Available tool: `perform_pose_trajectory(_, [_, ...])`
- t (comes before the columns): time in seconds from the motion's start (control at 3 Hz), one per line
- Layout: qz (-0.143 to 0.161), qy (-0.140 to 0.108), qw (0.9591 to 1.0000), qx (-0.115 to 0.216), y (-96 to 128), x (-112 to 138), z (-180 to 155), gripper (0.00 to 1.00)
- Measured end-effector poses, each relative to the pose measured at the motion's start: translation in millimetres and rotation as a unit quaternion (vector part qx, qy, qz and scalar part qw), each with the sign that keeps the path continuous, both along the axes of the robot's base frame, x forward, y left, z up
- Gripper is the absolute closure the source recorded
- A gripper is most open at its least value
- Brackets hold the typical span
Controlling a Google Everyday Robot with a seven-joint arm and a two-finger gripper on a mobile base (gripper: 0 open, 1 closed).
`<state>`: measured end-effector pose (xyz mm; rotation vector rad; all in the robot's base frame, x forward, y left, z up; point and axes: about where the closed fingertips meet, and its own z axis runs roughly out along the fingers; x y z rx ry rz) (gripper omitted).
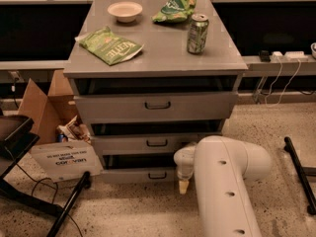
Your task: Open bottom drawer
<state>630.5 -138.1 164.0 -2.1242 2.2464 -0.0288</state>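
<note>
The grey cabinet has three drawers. The bottom drawer (136, 175) has the slimmest front panel and a small dark bar handle (157, 176); it stands slightly out, with a dark gap above it. My gripper (183, 184) hangs from the white arm (224, 181) just right of that handle, its yellowish tip pointing down in front of the drawer's right end. It is close to the front panel; whether it touches I cannot tell.
The middle drawer (157, 143) and top drawer (157, 105) are above. On the cabinet top lie a white bowl (125, 11), two green chip bags (109, 45) and a soda can (197, 33). A cardboard box (42, 107) and a sign (65, 159) stand left; a black stand leg (298, 174) is at right.
</note>
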Motion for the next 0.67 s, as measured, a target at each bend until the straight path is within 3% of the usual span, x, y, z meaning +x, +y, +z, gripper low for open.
perform_pose_trajectory(0.33, [-0.021, 0.004, 0.9994, -0.027, -25, -7, 13, 0.42])
perform_pose_trajectory(0.67, [-0.071, 0.003, 0.9935, -0.089, -79, -47, 76, 0.73])
